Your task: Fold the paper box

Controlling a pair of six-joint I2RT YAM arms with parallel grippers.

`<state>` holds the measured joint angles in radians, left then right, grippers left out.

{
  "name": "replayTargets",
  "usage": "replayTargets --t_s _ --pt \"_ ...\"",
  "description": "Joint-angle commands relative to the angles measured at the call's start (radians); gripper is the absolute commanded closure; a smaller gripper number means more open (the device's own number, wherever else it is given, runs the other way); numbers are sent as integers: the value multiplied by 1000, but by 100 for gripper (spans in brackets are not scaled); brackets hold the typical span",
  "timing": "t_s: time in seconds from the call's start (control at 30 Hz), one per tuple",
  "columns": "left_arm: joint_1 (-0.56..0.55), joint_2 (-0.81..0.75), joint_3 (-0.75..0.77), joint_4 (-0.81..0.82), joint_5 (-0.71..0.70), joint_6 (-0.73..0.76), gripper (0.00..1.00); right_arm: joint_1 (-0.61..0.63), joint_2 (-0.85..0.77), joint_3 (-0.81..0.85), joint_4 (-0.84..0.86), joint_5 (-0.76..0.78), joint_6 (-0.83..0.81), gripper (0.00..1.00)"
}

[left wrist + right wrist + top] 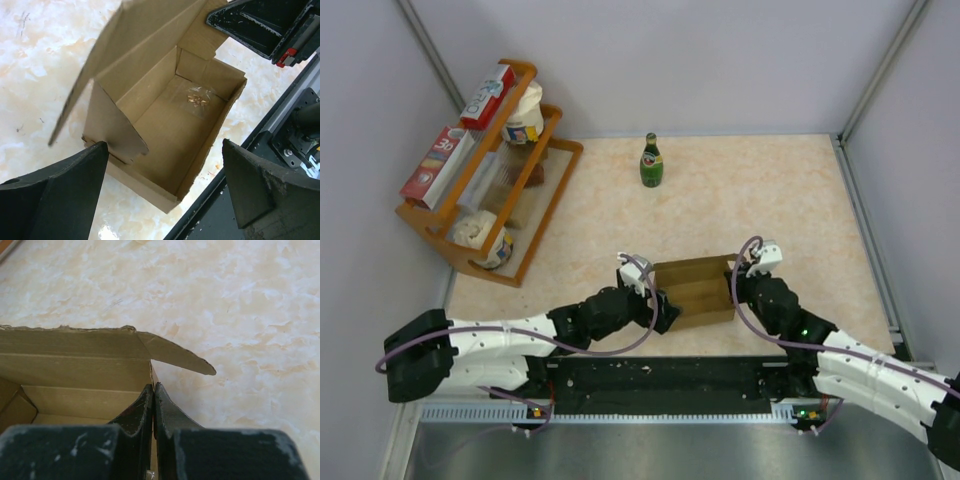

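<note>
Finds the left gripper (164, 145) with fingers spread wide and gripping nothing, one finger on either side of the left end of the plain brown cardboard paper box (165, 125); cannot tell whether they touch it. Finds the right gripper (153, 387) pressed together on the top edge of the box's right end wall. Records the box as an open-topped carton standing on the marbled beige tabletop (770, 190) between the two grippers, near the arm bases. Notes a large lid panel (125, 45) raised along one long side and a small rounded side flap (180, 360) jutting outward at the right corner. Notes a small clear bag of gold-coloured bits (198, 100) lying on the box floor. Logs, well apart toward the back, a green glass bottle (651, 162) standing upright, and at the left a slanted orange wooden rack (560, 150) carrying red-and-white printed boxes (488, 95).
</note>
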<state>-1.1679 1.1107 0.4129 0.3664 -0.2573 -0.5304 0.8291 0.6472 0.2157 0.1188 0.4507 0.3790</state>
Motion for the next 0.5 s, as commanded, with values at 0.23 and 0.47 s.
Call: replayTargets --t_s 0.23,0.47 --pt "-9 -143 -42 -1 47 -63 1 19 -53 -29 47 36 14 100" --pt "-9 -164 -68 5 99 -94 1 22 -55 -50 87 45 5 100"
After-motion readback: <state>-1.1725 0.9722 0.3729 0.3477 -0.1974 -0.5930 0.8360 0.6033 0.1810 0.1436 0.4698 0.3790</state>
